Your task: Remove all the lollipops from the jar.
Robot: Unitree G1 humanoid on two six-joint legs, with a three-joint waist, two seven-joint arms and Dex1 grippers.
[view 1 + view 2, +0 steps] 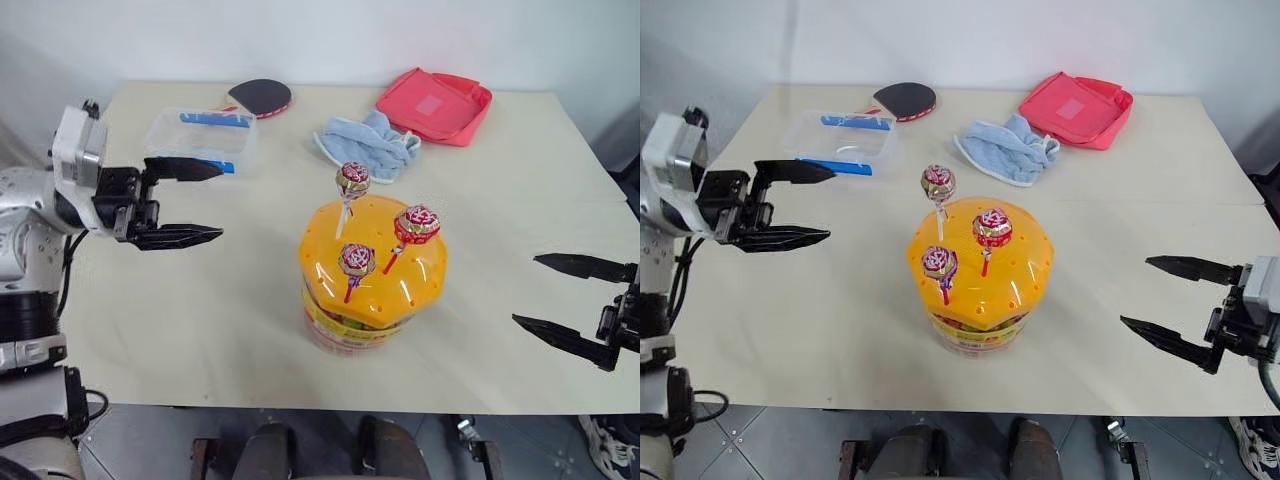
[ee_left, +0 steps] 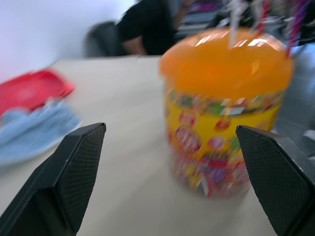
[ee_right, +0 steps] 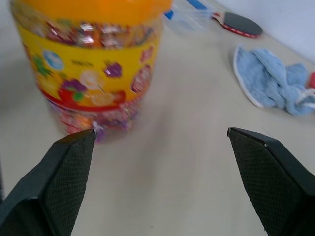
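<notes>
Wide clear plastic jar (image 1: 372,300) w/ colourful contents and a big domed orange-yellow lid (image 1: 375,260) dotted w/ small holes stands upright near the front-middle of the pale beige table (image 1: 200,320). All three lollipops sit in the lid, sticks pushed into holes, round heads in red-pink shiny wrappers up. One lollipop (image 1: 352,180) on a white stick is at the lid's far-left edge and stands tallest. Second lollipop (image 1: 416,225) on a red stick is on the lid's right side. Third lollipop (image 1: 357,260) on a red stick is on the lid's near side, lowest of the three.

Left gripper (image 1: 195,203) hangs in the air well left of the jar, pointing toward it, black fingers wide apart, nothing between them. Right gripper (image 1: 545,292) is well right of the jar, near the table's front-right edge, also aimed at the jar, fingers spread wide, holding nothing. Neither touches jar or lollipops.

Beyond the jar, to its far left: clear rectangular plastic box w/ blue clips (image 1: 203,138), behind the left gripper. Past that box, a black-faced ping-pong paddle w/ red rim (image 1: 260,97). Directly behind the jar lies a crumpled light-blue cloth (image 1: 372,145); behind-right of the jar, just beside the cloth, a flat pink-red zip pouch (image 1: 435,105).
</notes>
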